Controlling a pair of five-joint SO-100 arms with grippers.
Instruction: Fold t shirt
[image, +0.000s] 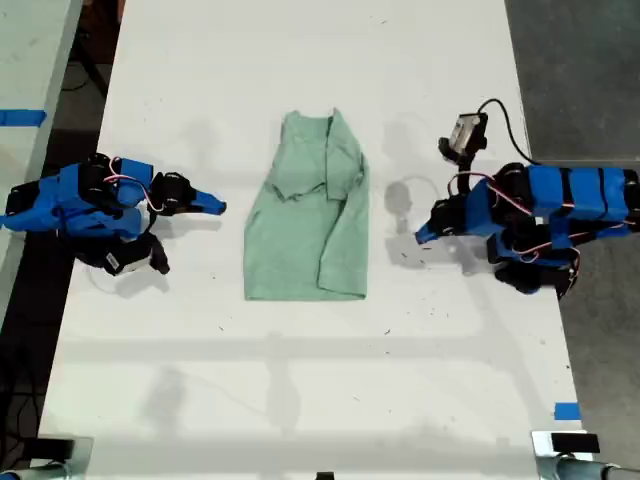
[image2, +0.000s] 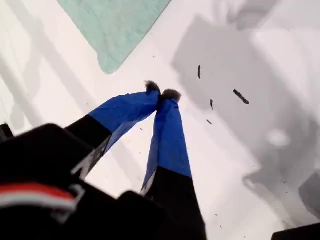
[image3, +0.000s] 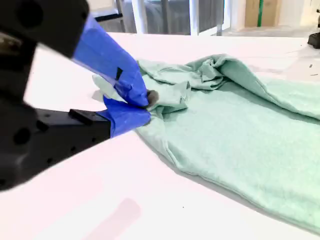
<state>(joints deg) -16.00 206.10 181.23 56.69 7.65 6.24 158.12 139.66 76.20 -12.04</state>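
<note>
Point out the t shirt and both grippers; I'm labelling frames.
t shirt (image: 300, 250): exterior view, its flat lower body.
my first gripper (image2: 161, 92): first wrist view, between its closed tips.
my second gripper (image3: 146, 106): second wrist view, between its tips.

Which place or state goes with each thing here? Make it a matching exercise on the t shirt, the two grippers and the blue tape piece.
Things:
1. t shirt
2. my first gripper
3. my second gripper
4. blue tape piece

Places or states:
A. shut, off the shirt on the exterior view's right
B. near the exterior view's lower right corner
C. partly folded, lying in the middle
D. shut, beside the shirt on the exterior view's left

Pairs: 1-C, 2-A, 3-D, 4-B
</note>
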